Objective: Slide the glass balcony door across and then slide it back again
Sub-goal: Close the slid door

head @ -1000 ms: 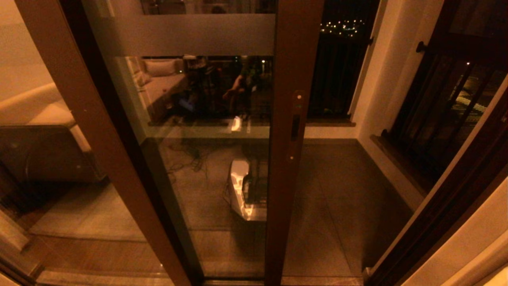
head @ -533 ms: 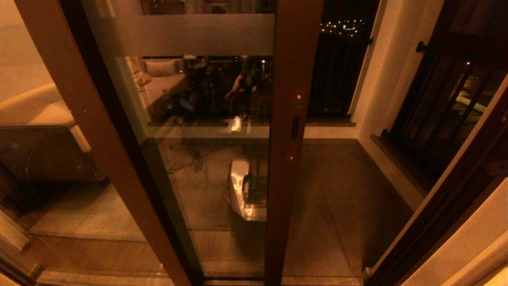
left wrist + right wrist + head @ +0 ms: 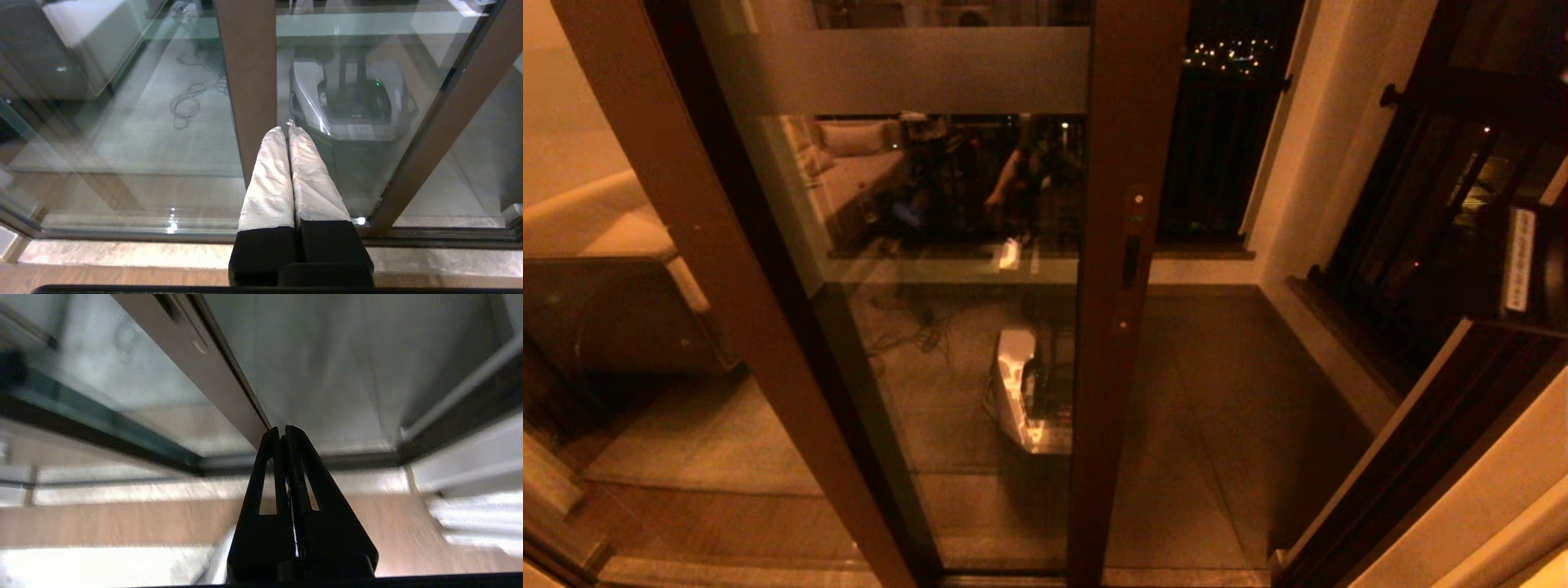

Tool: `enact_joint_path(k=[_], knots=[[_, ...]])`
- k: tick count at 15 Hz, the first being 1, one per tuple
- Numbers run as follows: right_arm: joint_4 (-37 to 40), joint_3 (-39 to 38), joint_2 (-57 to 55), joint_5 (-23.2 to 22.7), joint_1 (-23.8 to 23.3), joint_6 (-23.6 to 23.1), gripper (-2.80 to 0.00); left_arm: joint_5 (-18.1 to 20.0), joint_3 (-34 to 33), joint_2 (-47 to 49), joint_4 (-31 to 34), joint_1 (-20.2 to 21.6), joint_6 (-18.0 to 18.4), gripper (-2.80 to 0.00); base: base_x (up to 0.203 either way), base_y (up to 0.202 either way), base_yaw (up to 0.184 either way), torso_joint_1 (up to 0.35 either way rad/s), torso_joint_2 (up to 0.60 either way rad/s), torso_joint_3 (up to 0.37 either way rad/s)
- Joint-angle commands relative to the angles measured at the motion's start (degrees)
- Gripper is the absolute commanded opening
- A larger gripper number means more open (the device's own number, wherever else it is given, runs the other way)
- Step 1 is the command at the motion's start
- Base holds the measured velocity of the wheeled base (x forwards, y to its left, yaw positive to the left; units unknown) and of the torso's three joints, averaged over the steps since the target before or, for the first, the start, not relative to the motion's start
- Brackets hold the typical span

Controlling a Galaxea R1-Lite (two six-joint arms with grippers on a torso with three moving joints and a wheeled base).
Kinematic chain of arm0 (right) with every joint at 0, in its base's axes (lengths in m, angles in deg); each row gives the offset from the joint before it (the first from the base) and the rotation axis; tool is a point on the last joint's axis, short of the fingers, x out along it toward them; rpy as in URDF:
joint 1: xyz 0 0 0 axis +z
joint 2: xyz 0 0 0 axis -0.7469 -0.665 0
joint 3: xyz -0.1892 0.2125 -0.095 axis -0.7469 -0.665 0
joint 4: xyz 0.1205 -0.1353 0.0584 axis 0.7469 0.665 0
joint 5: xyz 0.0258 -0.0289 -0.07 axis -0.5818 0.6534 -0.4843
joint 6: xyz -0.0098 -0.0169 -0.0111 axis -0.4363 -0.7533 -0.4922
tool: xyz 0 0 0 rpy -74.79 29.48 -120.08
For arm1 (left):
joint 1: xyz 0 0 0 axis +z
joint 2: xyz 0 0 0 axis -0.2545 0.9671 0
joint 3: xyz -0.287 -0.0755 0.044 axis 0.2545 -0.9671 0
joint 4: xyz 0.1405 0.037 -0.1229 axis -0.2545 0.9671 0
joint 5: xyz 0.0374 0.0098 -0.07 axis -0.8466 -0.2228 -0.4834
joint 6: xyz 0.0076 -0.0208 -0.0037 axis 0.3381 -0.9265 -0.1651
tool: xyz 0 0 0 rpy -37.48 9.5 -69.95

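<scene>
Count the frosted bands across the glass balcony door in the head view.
2. A broad frosted band runs across the glass balcony door near the top of the view; a thinner strip crosses it at mid-height. Any above the picture's edge would be hidden.

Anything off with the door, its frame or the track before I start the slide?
Nothing stands out. The glass balcony door stands upright in its track, pane unbroken, with an open gap on its right. Both grippers, left and right, are shut and touch nothing.

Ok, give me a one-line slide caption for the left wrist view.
Left gripper, its wrapped fingers pressed shut, points at the glass balcony door, whose pane mirrors the robot's white base.
</scene>
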State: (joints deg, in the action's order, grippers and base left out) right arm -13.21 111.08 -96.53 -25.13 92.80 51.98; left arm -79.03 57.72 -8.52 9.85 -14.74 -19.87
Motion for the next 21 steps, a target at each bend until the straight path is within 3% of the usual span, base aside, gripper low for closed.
enact_joint_path(k=[1, 3, 4, 6, 8, 12, 17, 21], knots=[[-0.41, 5.63, -6.18, 0.48, 1.08, -1.71, -2.80, -0.01, -0.01, 0.01, 0.03, 0.00, 0.04, -2.80, 0.000, 0.000, 0.000, 0.000, 0.00, 0.000], [-1.89, 10.66, -9.34, 0.61, 2.17, -12.40, -2.80, 0.01, -0.01, 0.01, 0.03, 0.00, 0.04, -2.80, 0.000, 0.000, 0.000, 0.000, 0.00, 0.000], [-2.37, 11.56, -9.66, 0.65, 2.42, -14.59, -2.80, 0.04, -0.01, 0.01, 0.03, 0.00, 0.04, -2.80, 0.000, 0.000, 0.000, 0.000, 0.00, 0.000], [-3.69, 9.45, -11.30, 0.64, 1.98, -14.80, -2.80, -0.01, -0.01, 0.01, 0.03, -0.08, 0.04, -2.80, 0.000, 0.000, 0.000, 0.000, 0.00, 0.000], [-10.89, 8.79, -16.06, 0.71, 1.96, -15.08, -2.80, 0.08, -0.01, 0.01, 0.03, 0.00, 0.04, -2.80, 0.000, 0.000, 0.000, 0.000, 0.00, 0.000], [-18.09, 3.49, -22.84, 2.88, 5.08, -14.84, -2.80, 0.02, -0.01, 0.01, 0.03, -0.09, 0.04, -2.80, 0.000, 0.000, 0.000, 0.000, 0.00, 0.000], [-26.34, 3.16, -24.67, 3.12, -0.67, -17.86, -2.80, 0.06, -0.01, 0.01, 0.03, 0.00, 0.04, -2.80, 0.000, 0.000, 0.000, 0.000, 0.00, 0.000], [-28.06, 4.17, -25.97, 3.22, -1.06, -19.21, -2.80, -0.01, -0.01, 0.01, 0.03, 0.00, 0.04, -2.80, 0.000, 0.000, 0.000, 0.000, 0.00, 0.000]])
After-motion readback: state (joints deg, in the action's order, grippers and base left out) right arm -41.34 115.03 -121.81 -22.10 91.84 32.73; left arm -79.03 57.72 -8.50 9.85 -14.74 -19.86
